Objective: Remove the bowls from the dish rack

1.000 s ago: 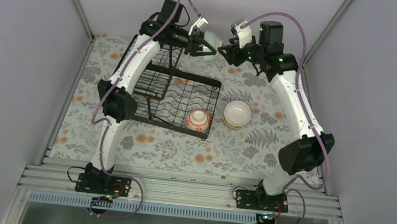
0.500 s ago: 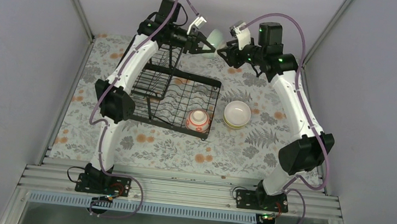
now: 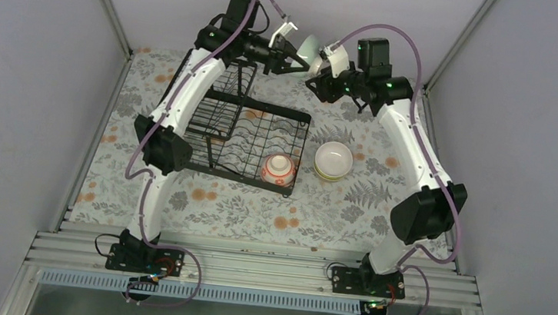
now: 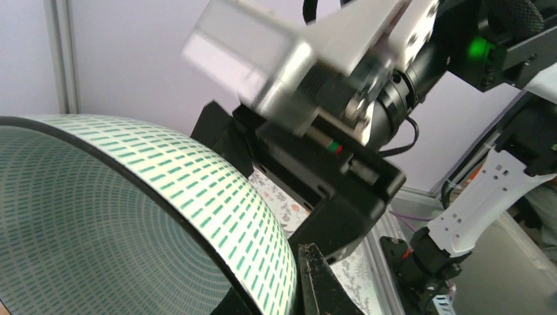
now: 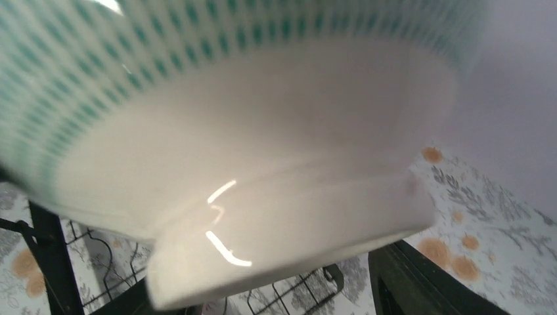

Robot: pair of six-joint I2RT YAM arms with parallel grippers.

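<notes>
Top external view: the left jaws are clamped on the rim of the pale green dash-patterned ceramic bowl (image 3: 306,47), in the air just beside the right jaws, which stand spread by its white foot; whether they pinch it cannot be told. Below both jaws, the black wire dish rack (image 3: 251,135) holds a red-orange patterned white bowl (image 3: 278,170).

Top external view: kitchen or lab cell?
Likely a lab robot cell, not a kitchen: plain grey walls, an aluminium mounting rail, a dish rack on a floral cloth.
</notes>
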